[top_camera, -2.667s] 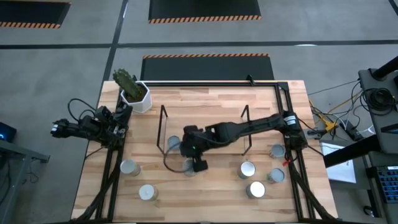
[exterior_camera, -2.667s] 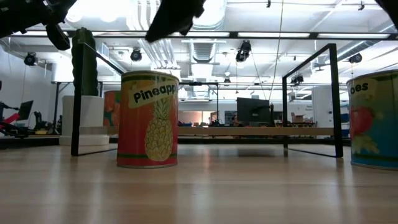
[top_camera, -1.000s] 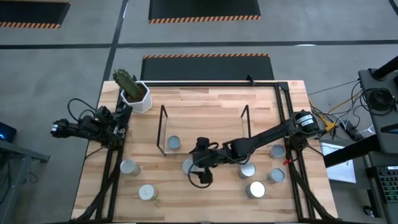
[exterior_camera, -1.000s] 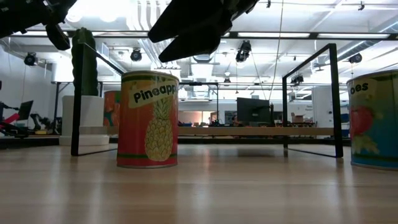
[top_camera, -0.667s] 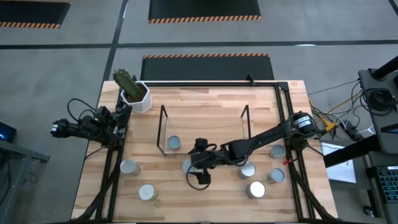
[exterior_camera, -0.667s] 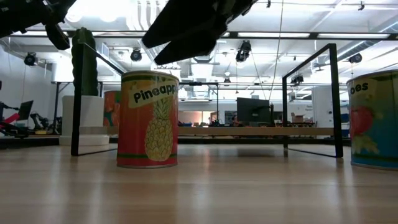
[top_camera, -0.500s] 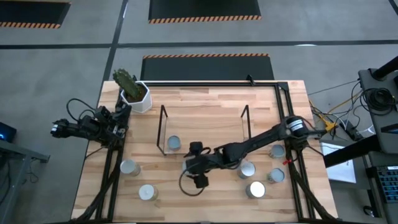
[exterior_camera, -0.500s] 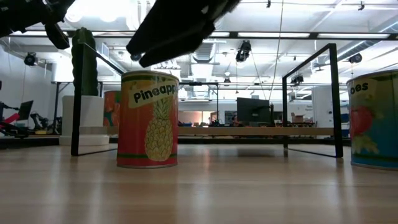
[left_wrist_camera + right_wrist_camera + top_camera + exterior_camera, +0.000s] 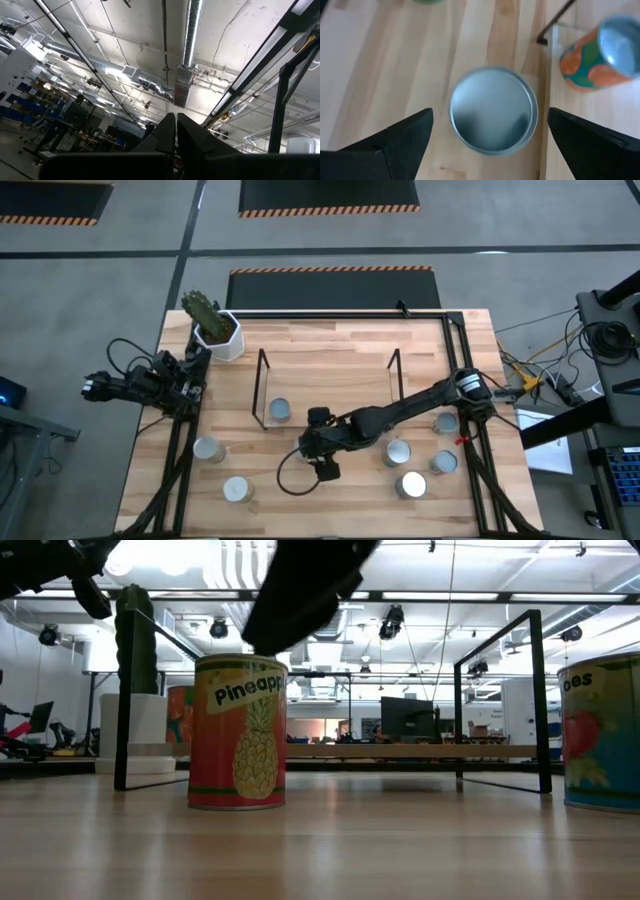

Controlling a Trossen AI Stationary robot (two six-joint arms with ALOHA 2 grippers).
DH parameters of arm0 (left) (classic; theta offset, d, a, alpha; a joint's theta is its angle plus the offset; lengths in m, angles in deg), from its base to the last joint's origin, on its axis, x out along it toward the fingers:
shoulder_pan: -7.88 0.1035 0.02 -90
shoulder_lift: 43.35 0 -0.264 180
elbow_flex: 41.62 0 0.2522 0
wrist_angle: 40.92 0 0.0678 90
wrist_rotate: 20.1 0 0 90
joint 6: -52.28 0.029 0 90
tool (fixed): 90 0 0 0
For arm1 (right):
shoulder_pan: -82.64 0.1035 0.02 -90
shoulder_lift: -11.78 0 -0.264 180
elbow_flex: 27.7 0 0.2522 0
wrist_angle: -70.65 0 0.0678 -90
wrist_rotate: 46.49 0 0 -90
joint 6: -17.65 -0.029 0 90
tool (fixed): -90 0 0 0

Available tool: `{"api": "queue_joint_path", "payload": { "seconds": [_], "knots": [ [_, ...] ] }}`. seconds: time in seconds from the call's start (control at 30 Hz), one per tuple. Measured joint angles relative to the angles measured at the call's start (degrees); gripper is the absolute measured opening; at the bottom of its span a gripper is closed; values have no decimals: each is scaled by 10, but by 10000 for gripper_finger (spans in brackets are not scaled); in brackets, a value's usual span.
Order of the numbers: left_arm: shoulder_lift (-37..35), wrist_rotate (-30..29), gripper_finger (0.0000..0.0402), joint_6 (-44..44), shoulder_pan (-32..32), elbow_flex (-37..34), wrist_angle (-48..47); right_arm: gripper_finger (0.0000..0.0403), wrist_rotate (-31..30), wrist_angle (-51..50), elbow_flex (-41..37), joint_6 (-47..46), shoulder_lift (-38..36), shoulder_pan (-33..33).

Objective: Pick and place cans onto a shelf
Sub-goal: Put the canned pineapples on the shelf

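now | right end effector (wide open) shifted above pineapple can | no grasp

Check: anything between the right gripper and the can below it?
Nothing visible. The right gripper hangs open directly above the short silver-topped pineapple can, one dark finger on each side, with mostly bare wooden tabletop around it. The orange-labelled can sits apart on the light-wood shelf board.

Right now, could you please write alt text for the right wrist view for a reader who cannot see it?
The right hand is open directly above a silver-topped can standing on the wooden table, one dark finger on each side. Beyond it, a second can with an orange and green label stands on the shelf.
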Motion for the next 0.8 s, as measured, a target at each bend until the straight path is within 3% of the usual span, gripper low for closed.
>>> {"api": "queue_joint_path", "payload": {
  "seconds": [0.47, 0.8],
  "knots": [
    [0, 0, 0, 0, 0, 0, 0, 377, 1, 47, -38, -16, 19, -6],
    [0, 0, 0, 0, 0, 0, 0, 300, 6, 55, -28, -20, 25, -6]
  ]
}}
